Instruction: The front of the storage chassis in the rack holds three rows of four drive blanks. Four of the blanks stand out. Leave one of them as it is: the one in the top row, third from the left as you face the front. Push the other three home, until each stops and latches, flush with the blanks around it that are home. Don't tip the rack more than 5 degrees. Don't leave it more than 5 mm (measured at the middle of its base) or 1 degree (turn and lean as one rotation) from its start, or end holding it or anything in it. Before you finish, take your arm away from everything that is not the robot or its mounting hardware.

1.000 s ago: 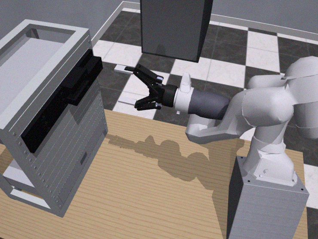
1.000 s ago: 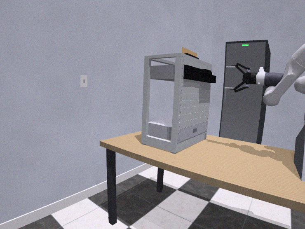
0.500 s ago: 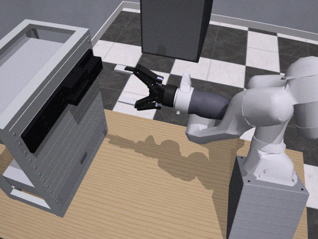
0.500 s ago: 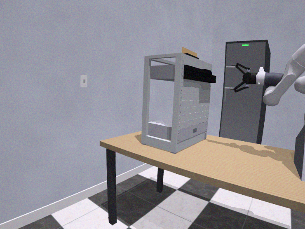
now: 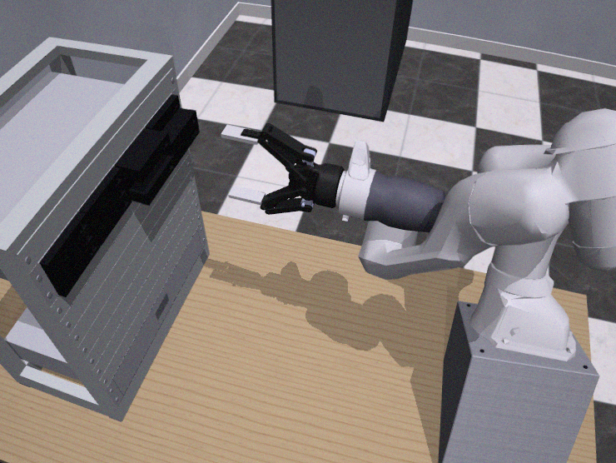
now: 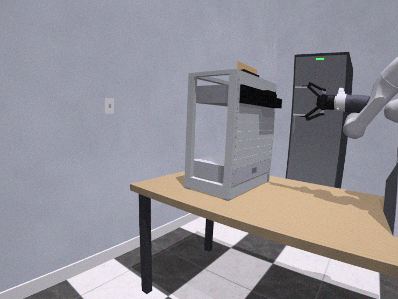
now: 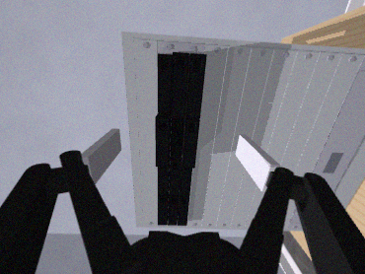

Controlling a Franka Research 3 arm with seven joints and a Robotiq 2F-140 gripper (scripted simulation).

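Top view: gripper [image 5: 247, 166] sits mid-frame, spread wide and holding nothing, well apart from the protruding drive blanks [image 5: 164, 149] to its left. Exterior view: we see it level with them at the rack [image 6: 229, 135] top. Wrist view: blanks lie dead ahead.

Open air separates the wide-open gripper [image 5: 242, 165] from the protruding drive blanks [image 5: 166, 149] at its 9 o'clock; a dark cabinet [image 5: 338, 54] stands at 1 o'clock.

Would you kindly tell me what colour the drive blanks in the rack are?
Black drive blanks, set in the light grey rack; the top view shows them best.
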